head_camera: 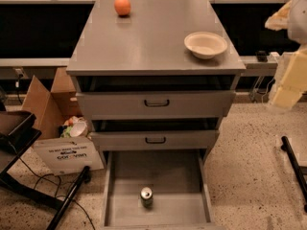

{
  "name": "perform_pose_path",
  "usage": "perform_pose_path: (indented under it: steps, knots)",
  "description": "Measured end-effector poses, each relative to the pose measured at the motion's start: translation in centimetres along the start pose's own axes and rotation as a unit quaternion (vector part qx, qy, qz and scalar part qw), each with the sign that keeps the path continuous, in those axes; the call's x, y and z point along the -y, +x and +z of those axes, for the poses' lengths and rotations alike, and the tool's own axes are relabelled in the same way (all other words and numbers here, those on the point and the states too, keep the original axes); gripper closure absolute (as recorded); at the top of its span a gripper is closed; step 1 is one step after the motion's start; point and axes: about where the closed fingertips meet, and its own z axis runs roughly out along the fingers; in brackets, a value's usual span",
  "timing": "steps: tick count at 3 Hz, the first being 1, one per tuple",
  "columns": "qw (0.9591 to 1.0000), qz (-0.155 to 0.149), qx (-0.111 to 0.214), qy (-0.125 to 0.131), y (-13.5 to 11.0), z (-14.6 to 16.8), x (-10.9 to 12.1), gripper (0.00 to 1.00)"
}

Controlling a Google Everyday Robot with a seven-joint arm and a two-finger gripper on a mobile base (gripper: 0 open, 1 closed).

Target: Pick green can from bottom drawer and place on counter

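The green can [146, 196] stands upright on the grey floor of the open bottom drawer [124, 176], near the drawer's front middle, its silver top facing up. The counter [148, 37] is the flat grey top of the cabinet. My gripper [287, 86] shows only as pale cream parts at the right edge of the view, beside the cabinet and higher than the counter. It is far from the can and holds nothing that I can see.
An orange [122, 5] sits at the counter's back left and a cream bowl [205, 44] at its right. The two upper drawers [156, 103] are slightly open. A cardboard box [53, 104], a black stand [19, 138] and cables are on the floor at left.
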Motion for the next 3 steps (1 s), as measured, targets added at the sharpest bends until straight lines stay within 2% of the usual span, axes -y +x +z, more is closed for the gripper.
perform_pose_path:
  steps: [1,2,3]
  knots:
    - [0.9996,-0.013,-0.002,0.024,-1.0,-1.7,0.4,0.0]
    - [0.9988,0.016,0.044,0.013,5.1,3.2,0.2,0.0]
    - [0.9928,0.019,0.116,0.025,7.9,6.2,0.6,0.0]
